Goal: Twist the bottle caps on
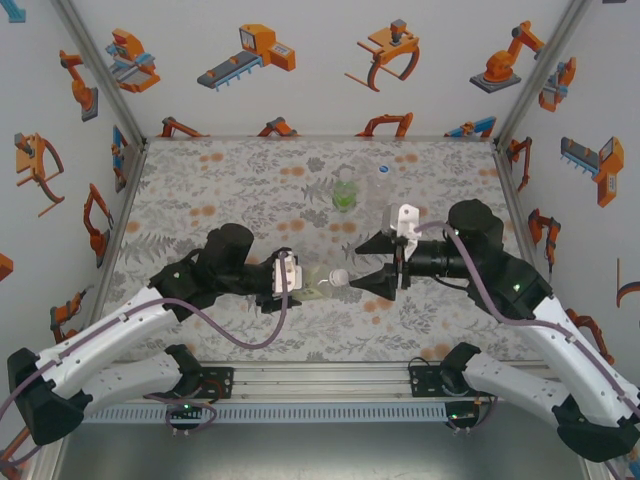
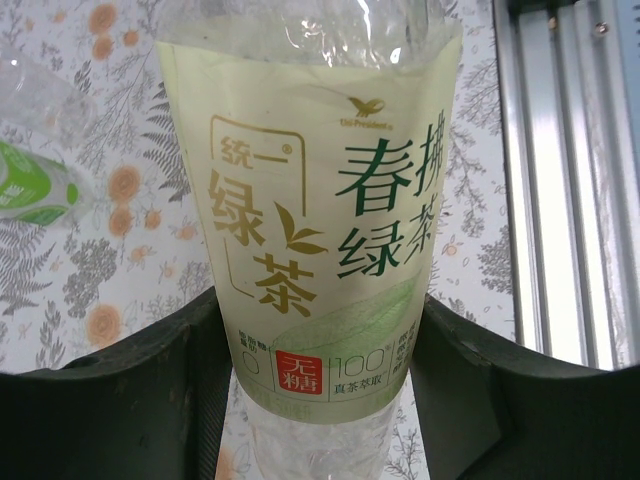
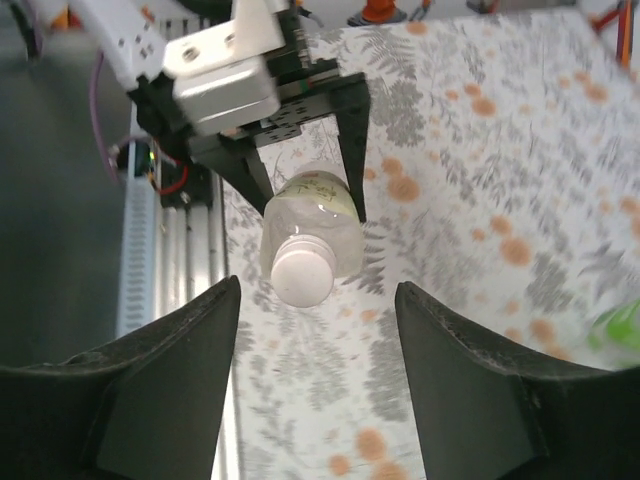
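The right gripper [image 3: 317, 300], nearest in its wrist view, is shown with its fingers [image 3: 170, 380] spread apart and empty, aimed at the white cap [image 3: 302, 277] just ahead of them. The cap is seated on the neck of the yellow-label bottle [image 2: 310, 230]; how tightly cannot be told. This bottle is held on its side above the table [image 1: 220, 170], near the middle of its near edge, clamped across the label by the left gripper [image 1: 300, 285]. A green-label bottle [image 1: 345, 190] and an unlabelled bottle [image 1: 383, 192] stand side by side toward the far edge. Risks are judged as follows: an off-centre closure could knock the cap askew or cross-thread it, and twisting force could spin the smooth, thin-walled bottle within the left grip.
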